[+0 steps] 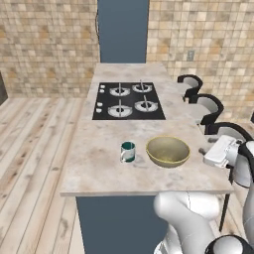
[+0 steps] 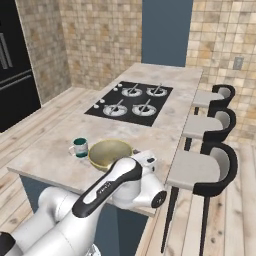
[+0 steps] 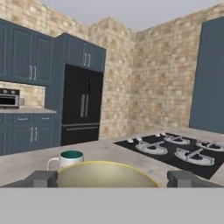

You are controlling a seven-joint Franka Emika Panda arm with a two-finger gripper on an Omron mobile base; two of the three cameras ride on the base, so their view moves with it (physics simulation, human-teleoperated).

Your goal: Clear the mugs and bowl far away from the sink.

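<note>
An olive-tan bowl (image 1: 168,151) sits on the beige marble counter (image 1: 99,163), near its front right. A teal mug (image 1: 128,152) with a silvery body stands upright just left of the bowl, a small gap between them. My gripper (image 3: 112,178) hovers low at the bowl's right side and looks across it toward the mug (image 3: 69,159). Its fingertips (image 3: 41,178) stand wide apart and open, with the bowl (image 3: 107,175) just ahead of them and nothing held. In the right base view the hand (image 2: 145,161) sits just right of the bowl (image 2: 110,152). The sink is out of view.
A black stovetop (image 1: 129,100) with burners lies further back on the counter. Three black-backed stools (image 2: 207,167) line the counter's right edge beside my arm. A black fridge (image 3: 82,105) and blue cabinets stand across the wooden floor.
</note>
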